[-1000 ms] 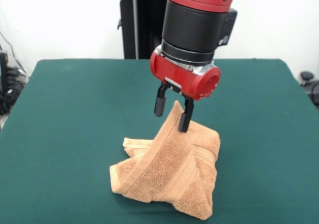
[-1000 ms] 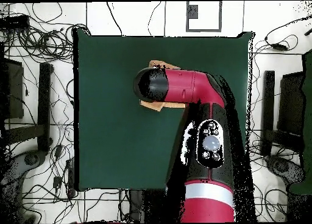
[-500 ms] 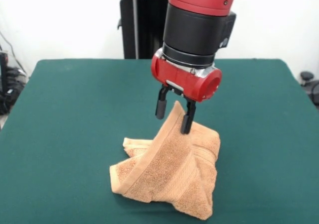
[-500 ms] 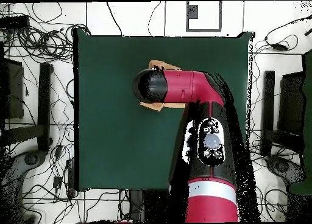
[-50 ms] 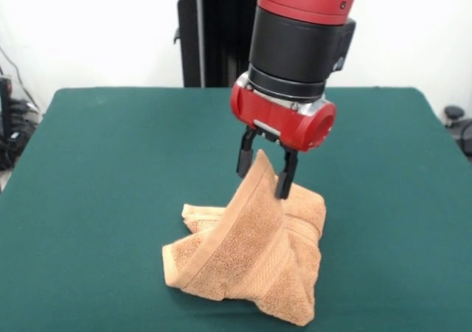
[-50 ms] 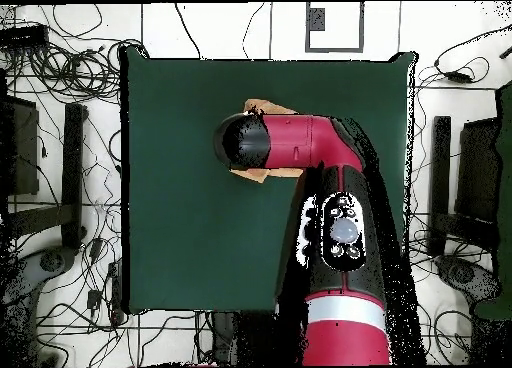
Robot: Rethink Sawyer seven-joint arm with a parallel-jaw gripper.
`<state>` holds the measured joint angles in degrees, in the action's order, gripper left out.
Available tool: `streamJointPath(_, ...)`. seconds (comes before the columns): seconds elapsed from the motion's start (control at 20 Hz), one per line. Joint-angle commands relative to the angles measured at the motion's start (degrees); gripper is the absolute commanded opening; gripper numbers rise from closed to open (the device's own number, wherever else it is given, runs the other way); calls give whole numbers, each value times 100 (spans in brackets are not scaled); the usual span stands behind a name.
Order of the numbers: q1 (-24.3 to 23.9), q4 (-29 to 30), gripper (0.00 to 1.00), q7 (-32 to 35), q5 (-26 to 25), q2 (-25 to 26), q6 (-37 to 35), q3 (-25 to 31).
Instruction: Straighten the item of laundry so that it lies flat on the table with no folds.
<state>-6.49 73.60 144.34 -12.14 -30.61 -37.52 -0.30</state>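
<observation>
— Pincer [image 5: 265, 174] state?

— Its two black fingers [image 5: 285, 175] stand one on each side of the towel's [image 5: 251, 254] raised peak, open around that corner. It hangs from a red and black arm [image 5: 299, 44] that comes down from above.

— And the towel?

— Orange-tan terry, pulled up into a tent. Its lower folds lie bunched on the desk [image 5: 96, 177], toward the front edge in the front view. A woven band runs along the sloping edge on the left. From overhead, only small bits of it [image 6: 270, 108] show past the arm's black end.

— How does the desk look?

— Dark green, felt-like, rectangular, much wider than the towel. From the front its surface is smooth and bare round the cloth, with a faint shadow under the folds.

— What of the room?

— A plain white wall [image 5: 88, 29] stands behind, with a black stand [image 5: 203, 33] in front of it. Dark gear shows at the left edge, and a small black object [image 5: 453, 114] at the right. Overhead, the floor [image 6: 450, 24] is white with dark lines, and black cables [image 6: 60, 74] sprawl over it, thickest on the left. Dark frames [image 6: 75, 174] stand on both sides of the desk, and a square marker [image 6: 335, 26] lies beyond its top edge.
</observation>
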Motion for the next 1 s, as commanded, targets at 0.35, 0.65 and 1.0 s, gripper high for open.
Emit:
streamJointPath(0.35,-13,732,100,-772,-88,-164,-236,827)
streamJointPath(0.65,10,685,0,-631,-114,-143,-176,779)
streamJointPath(1.0,-44,783,0,-731,-212,-157,58,805)
